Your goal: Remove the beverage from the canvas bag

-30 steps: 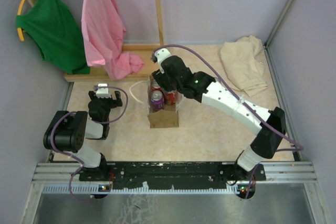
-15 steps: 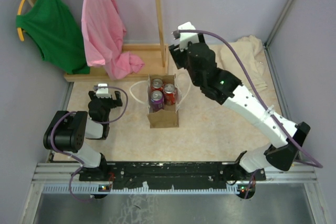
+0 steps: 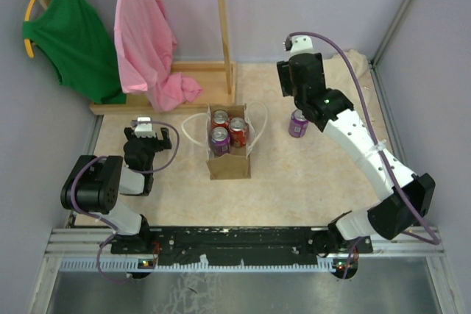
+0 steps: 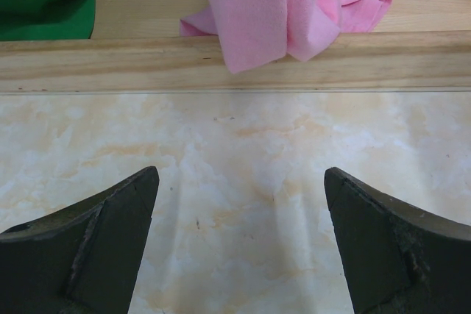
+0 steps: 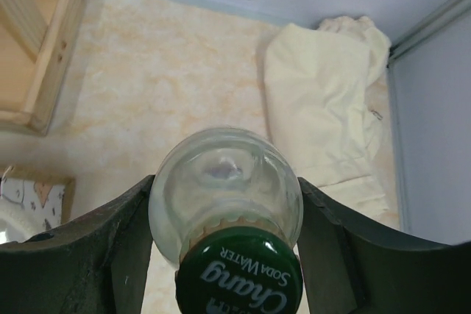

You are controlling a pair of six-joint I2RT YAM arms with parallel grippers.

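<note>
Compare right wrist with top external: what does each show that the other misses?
Right wrist only: the beverage is a clear glass bottle with a green cap reading Chang Soda Water, the right gripper pinching it. Top external only: the three cans in the canvas bag, a purple can on the floor, the left gripper off to its side, a green garment and a pink garment. Both: the cream cloth heap and the wooden frame.

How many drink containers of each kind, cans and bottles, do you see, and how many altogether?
Cans, three in the canvas bag and one on the floor: 4
Bottle, in the right gripper: 1
Total: 5
</note>
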